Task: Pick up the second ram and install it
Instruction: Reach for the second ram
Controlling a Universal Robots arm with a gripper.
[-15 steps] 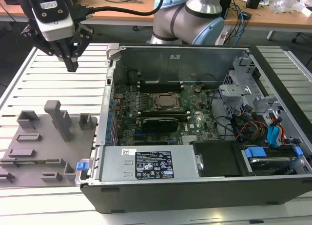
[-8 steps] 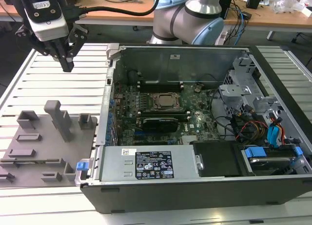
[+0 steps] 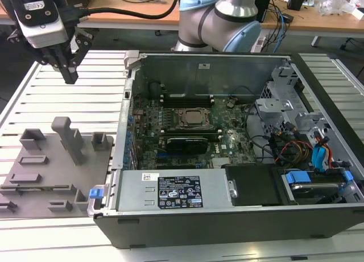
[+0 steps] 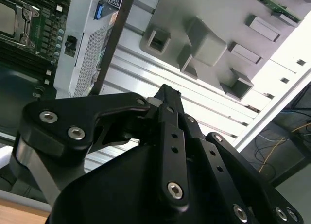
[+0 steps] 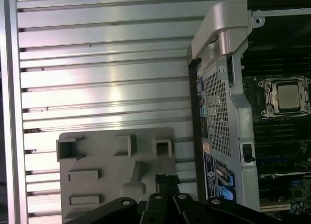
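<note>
Surface: a ribbed aluminium table point(image 3: 74, 103) carries everything, its slats running across the exterior view.
Tray: a grey plastic tray point(image 3: 57, 172) lies at the near end of the exterior view's left. It carries low blocks and one tall upright post point(image 3: 69, 138).
Second ram: the second ram point(image 4: 272, 3) shows in the second wrist view as a thin green strip across the tray. It is seen edge-on, so its chips and label cannot be made out.
Case: an open black computer case point(image 3: 227, 228) lies on its side, just beside the tray.
Case contents: a silver power supply point(image 3: 170, 191) is nearest. Beyond it is the green motherboard point(image 3: 233, 145) with its processor socket point(image 3: 192, 117).
Gripper: the gripper point(image 3: 70, 77) hangs above bare slats beyond the tray. Its fingers are pressed together to a point with nothing between them.
Arm: the arm's base point(image 3: 227, 20) stands behind the case.
Room: a wooden bench point(image 3: 131, 3) strewn with cables lies farthest back.
</note>
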